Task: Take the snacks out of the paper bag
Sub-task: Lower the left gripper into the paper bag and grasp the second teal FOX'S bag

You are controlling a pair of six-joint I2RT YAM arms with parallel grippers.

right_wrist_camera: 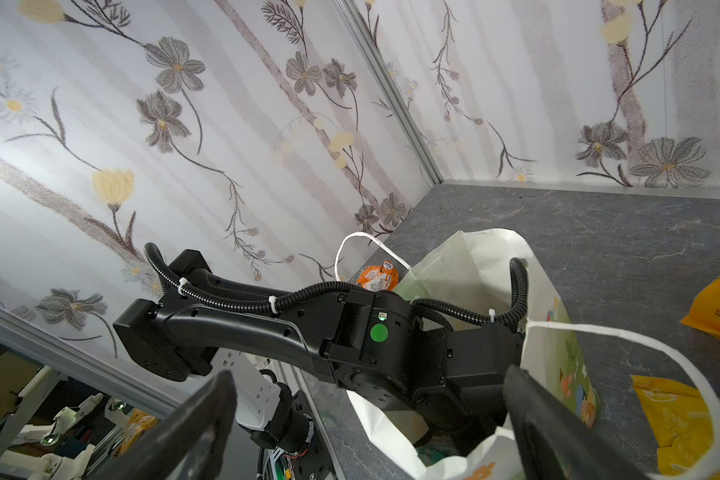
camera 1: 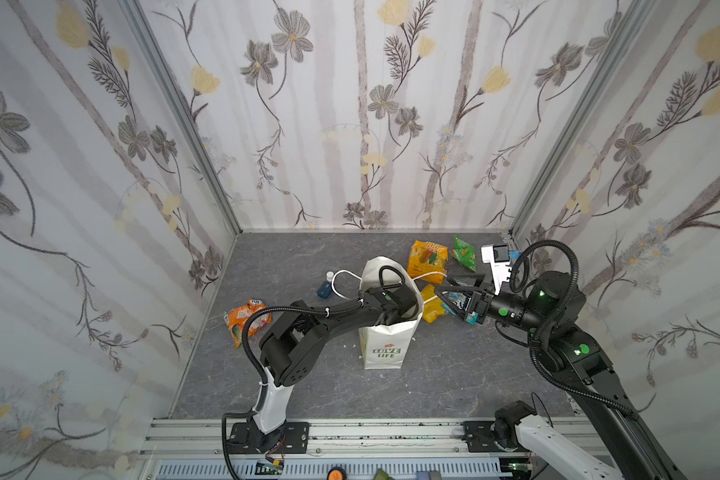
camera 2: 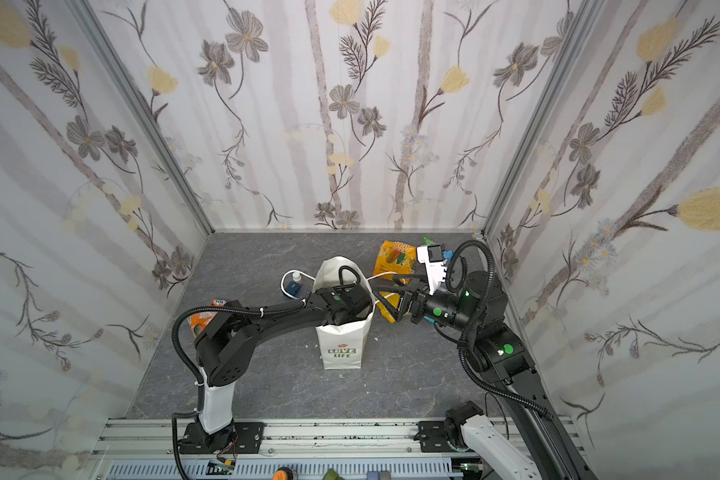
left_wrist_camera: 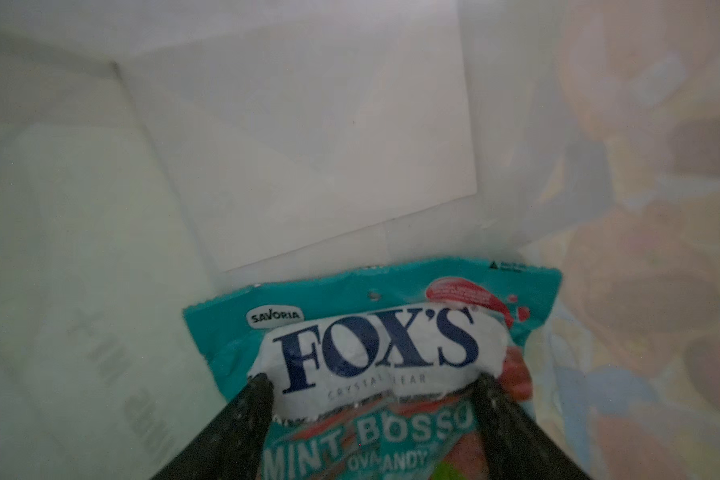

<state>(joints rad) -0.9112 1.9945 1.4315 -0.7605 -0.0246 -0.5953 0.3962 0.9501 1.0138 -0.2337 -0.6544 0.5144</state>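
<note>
The white paper bag [camera 1: 385, 349] [camera 2: 341, 349] stands upright mid-table. My left arm reaches down into it, so the left gripper is hidden in both top views. In the left wrist view the left gripper [left_wrist_camera: 373, 379] is inside the bag [left_wrist_camera: 308, 145]. Its jaws stand wide, with the fingertips [left_wrist_camera: 260, 384] against a teal FOX'S packet [left_wrist_camera: 375, 349] on either side of its label. Out on the table lie an orange-yellow packet [camera 1: 427, 257], a green one [camera 1: 463, 251], a yellow one [camera 1: 431, 309] and a teal one [camera 1: 458, 300]. My right gripper [camera 1: 447, 301] [right_wrist_camera: 371, 378] hovers open and empty beside the bag's rim.
An orange-and-white packet [camera 1: 246, 318] lies left of the bag, partly under my left arm. A small blue bottle [camera 1: 325, 286] sits behind the bag by one cord handle. The other handle [right_wrist_camera: 641, 345] loops close to my right gripper. Walls close in the back and both sides.
</note>
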